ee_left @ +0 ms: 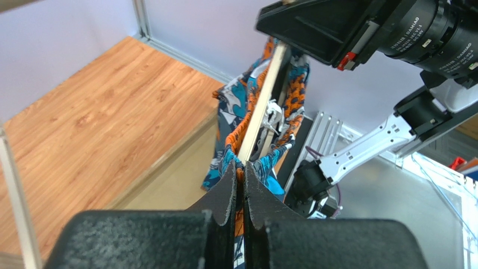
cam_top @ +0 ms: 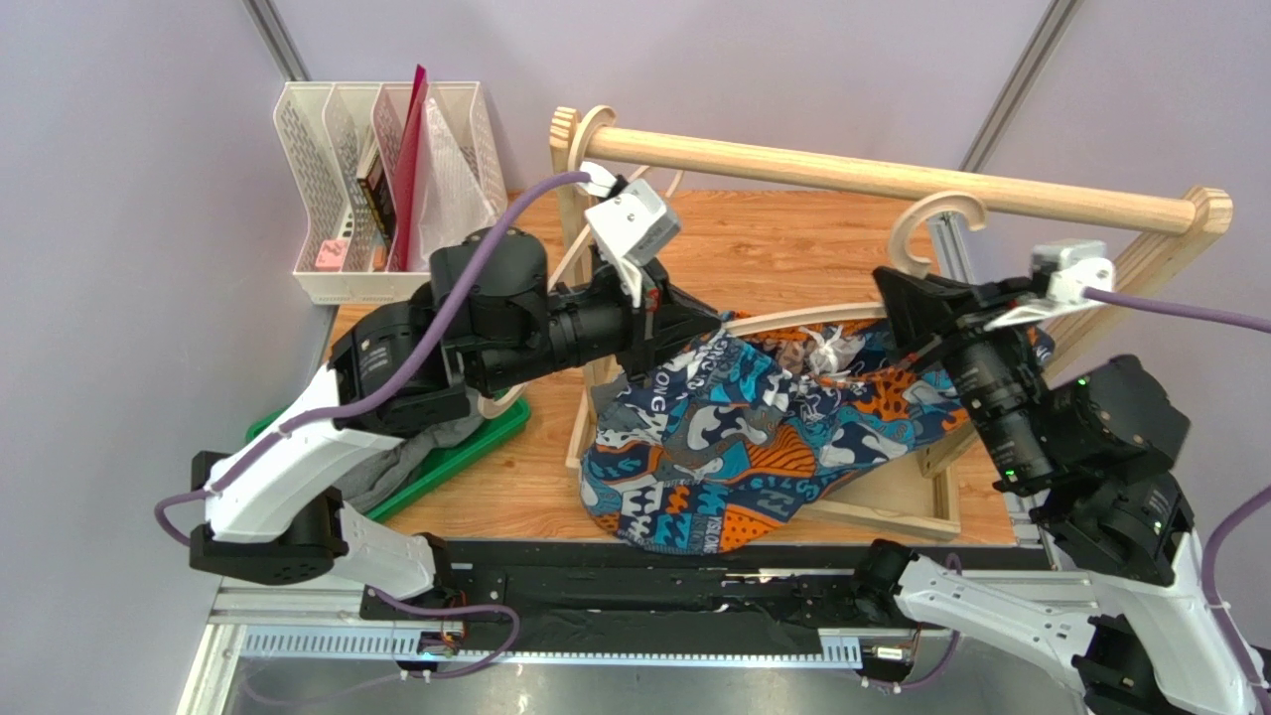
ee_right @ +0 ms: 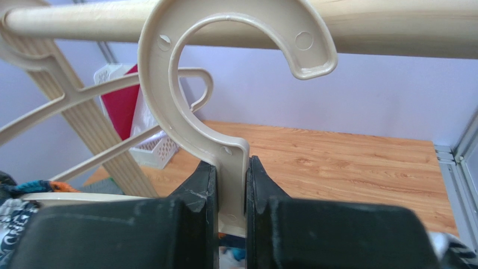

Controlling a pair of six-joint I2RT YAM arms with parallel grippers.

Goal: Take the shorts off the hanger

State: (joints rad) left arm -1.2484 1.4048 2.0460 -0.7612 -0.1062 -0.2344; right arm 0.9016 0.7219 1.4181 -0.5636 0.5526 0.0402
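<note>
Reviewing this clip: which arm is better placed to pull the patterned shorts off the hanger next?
Left, probably. The left pincer is shut on the patterned shorts at the hanger, so it can pull; the right pincer grips the hanger's neck, steadying it.

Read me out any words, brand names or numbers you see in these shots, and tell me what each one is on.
"DAMIAO": white print on the black motor of the right arm, twice; the finer line beside it is too small to read.
"ONG": part of the lettering in the print of the patterned shorts; the rest is too crumpled to read.
Covers in the white rack: too small to read.
No other text shows.
</note>
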